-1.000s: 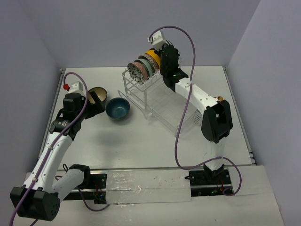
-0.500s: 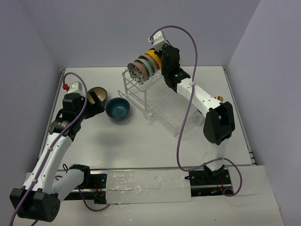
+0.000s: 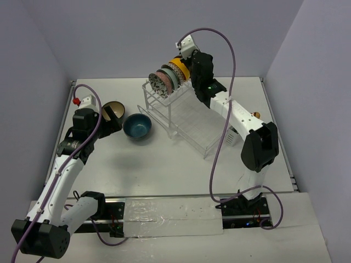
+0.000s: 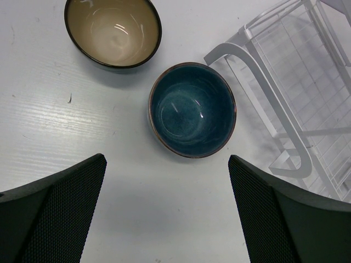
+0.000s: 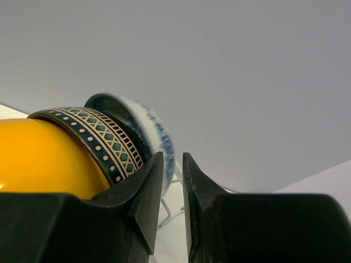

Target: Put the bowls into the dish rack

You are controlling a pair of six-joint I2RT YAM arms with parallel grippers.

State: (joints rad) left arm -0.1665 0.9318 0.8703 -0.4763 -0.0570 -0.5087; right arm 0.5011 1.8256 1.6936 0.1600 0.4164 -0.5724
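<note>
Several bowls (image 3: pixel 167 79) stand on edge in a row on the upper shelf of the dish rack (image 3: pixel 192 123). The yellow one (image 5: pixel 38 159) is at the row's far end, with a blue-patterned bowl (image 5: pixel 156 129) beyond it. My right gripper (image 5: pixel 173 159) sits just behind the yellow bowl (image 3: pixel 178 66), open by a narrow gap with nothing between its fingers. A dark blue bowl (image 4: pixel 192 109) and a brown bowl with a cream inside (image 4: pixel 112 33) rest on the table left of the rack (image 4: pixel 307 109). My left gripper (image 4: pixel 167 161) hovers wide open pointing toward the dark blue bowl (image 3: pixel 137 126).
The rack's lower tray (image 3: pixel 205 134) holds nothing that I can see. A small side holder (image 3: pixel 229 137) hangs on the rack's right end, with a small gold object (image 3: pixel 255 114) beside the right arm. Grey walls close in the table on three sides.
My right gripper's jaws have parted a little beside the yellow bowl, and that arm's elbow has swung to the right. The left arm and both table bowls have not moved.
</note>
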